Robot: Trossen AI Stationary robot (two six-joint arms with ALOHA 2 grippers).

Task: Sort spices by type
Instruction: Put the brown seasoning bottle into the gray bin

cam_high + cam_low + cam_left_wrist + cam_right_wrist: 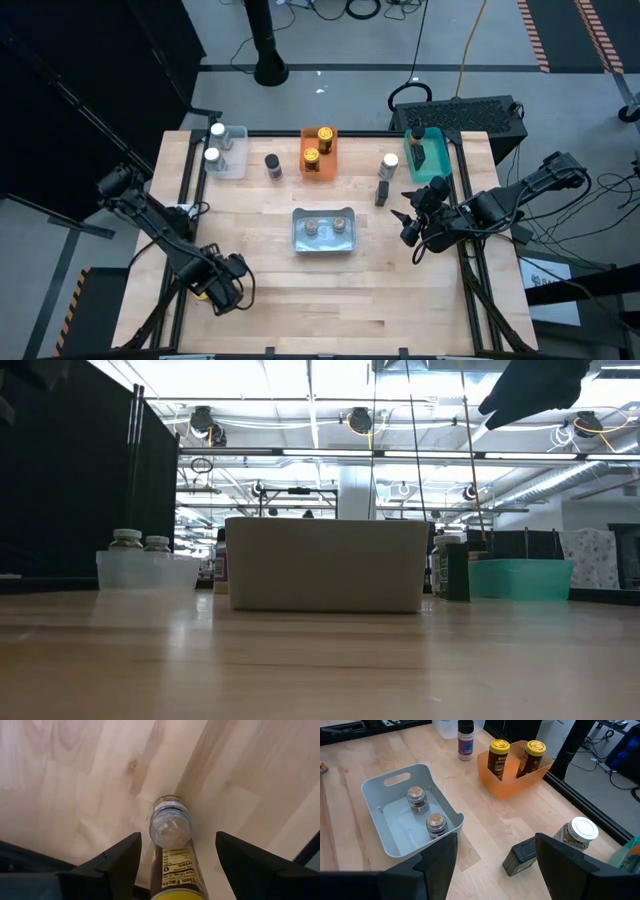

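The spices are small jars. Two white-lidded ones stand in a clear bin [225, 152], two gold-lidded ones in an orange bin [318, 152] and two brown-lidded ones [417, 799] in a grey bin [325, 232]. A dark jar stands in a teal bin [428, 155]. My left gripper [222, 290] hangs open, pointing down, over the table's near left. A yellow-lidded jar [172, 865] shows between its fingers. I cannot tell whether it stands or lies. My right gripper [411, 226] waits open, right of the grey bin. My left gripper's fingers [125, 857] stand on either side of the yellow-lidded jar with a gap on each side. I cannot tell whether any part of the gripper touches the jar.
Loose on the table stand a dark-lidded jar [273, 165] and a white-lidded jar [389, 165], with a black jar [522, 857] standing beside the latter. Black rails run along the table's left and right edges. Bare wood lies between the grey bin and the near edge.
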